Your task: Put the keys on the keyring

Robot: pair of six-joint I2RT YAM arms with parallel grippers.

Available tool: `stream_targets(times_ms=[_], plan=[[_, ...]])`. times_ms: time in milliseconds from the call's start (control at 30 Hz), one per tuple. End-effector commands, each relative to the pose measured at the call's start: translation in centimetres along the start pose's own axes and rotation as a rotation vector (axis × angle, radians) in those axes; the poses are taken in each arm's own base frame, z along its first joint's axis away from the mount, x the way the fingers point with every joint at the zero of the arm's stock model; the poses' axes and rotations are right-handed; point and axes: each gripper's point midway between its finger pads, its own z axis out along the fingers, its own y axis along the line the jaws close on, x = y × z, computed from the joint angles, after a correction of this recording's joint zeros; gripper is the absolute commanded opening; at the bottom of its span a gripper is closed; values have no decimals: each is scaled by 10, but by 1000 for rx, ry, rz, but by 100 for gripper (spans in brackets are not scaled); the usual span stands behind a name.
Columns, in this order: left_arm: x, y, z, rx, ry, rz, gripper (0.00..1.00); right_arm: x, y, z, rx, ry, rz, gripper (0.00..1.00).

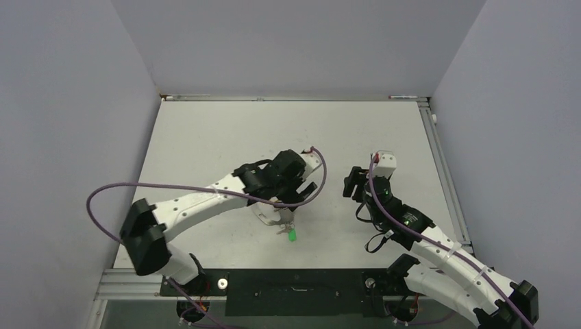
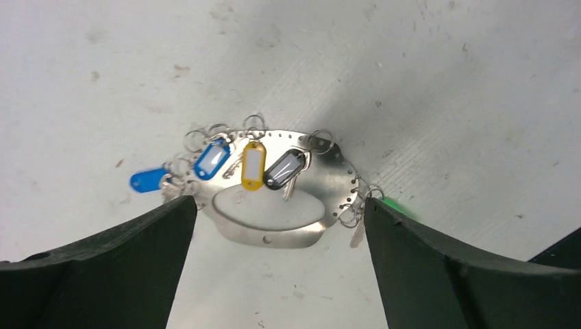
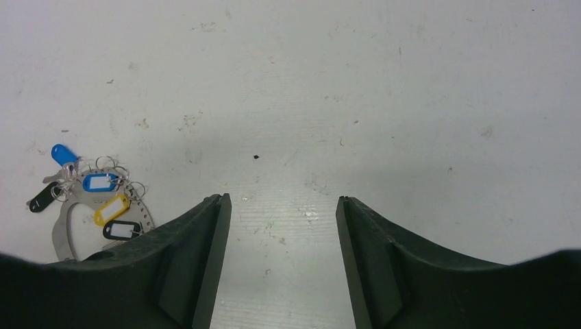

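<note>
The left gripper (image 2: 277, 201) hangs over the keyring (image 2: 327, 184). Its two fingers (image 2: 103, 267) are wide apart and have nothing in them. The keyring lies flat on the table (image 2: 445, 82), right below the gap between those fingers. It looks like a flat metal oval with little holes (image 2: 264, 239) near its edge.

Go along it from left to right. First is a blue key (image 2: 147, 180), lying just off the left end (I cannot tell if it is hooked on). Next come the other blue key (image 2: 211, 159), the yellow key (image 2: 253, 165) and the black key (image 2: 284, 169). They lie side by side on top of the metal and seem hooked along the far edge. Last is the green key (image 2: 396, 205), poking out at the right end.

Far to the right, the right gripper (image 3: 282, 199) is only partly open and holds nothing. It is well apart from the keyring.

I think the job now is to grab the keyring so the end keys can be sorted out. To do it well, the left gripper should come down softly. It should pinch the bare near edge of the metal, not a key, and keep it from sliding. Then the right gripper can take a loose key by its plastic head and bring it to a free hole. Slow moves are best, as thin metal may skid on a smooth table.
</note>
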Motion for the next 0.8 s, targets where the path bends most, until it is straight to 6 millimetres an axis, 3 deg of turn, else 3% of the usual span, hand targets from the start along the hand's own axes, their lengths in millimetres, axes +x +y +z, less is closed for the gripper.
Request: stream_targets(times_ms=[0, 133, 267, 433, 567, 767], plan=[[-19, 44, -75, -195, -204, -134, 93, -10, 6, -1, -46, -51, 1, 59], [-2, 70, -117, -288, -349, -207, 96, -11, 21, -2, -137, -67, -7, 61], [22, 87, -139, -338, -552, -270, 96, -14, 39, -4, -241, -98, 6, 75], [44, 128, -178, -544, -723, -412, 96, -39, 56, -17, -342, -195, 43, 82], [65, 156, -199, -706, -757, -528, 96, -68, 44, -26, -293, -324, 102, 83], [72, 159, -201, -719, -763, -531, 96, -93, 34, -42, -303, -486, 164, 94]])
